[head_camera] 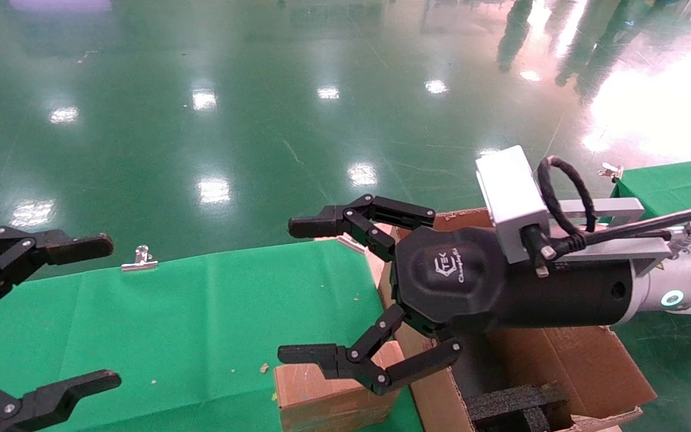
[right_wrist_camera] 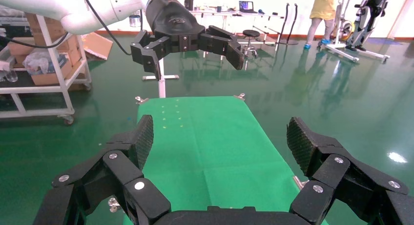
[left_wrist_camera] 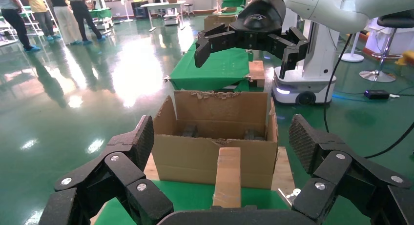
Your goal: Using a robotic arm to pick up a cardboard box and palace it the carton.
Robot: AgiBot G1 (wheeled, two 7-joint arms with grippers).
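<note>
At lower centre of the head view, right end effector (head_camera: 312, 294) hangs wide open and empty above the cardboard box (head_camera: 321, 393) beside the carton (head_camera: 591, 366); an off-centre descent could topple the box.

The small cardboard box (head_camera: 327, 393) is only partly showing in the head view, since the bottom edge chops it off and the right gripper's (head_camera: 303, 291) lower finger sits across its top. The carton (head_camera: 585, 366) is mostly buried behind that gripper's black body, so you only get one inner wall, a bit of black foam (head_camera: 513, 405) and a corner, and its near side runs off the frame. The left gripper (head_camera: 96, 312) is cut at the left edge, just two fingers poking in. From the left wrist view the carton's (left_wrist_camera: 215, 154) inner back wall and some dark foam can be made out, and the box (left_wrist_camera: 227, 176) shows only its narrow end.
</note>
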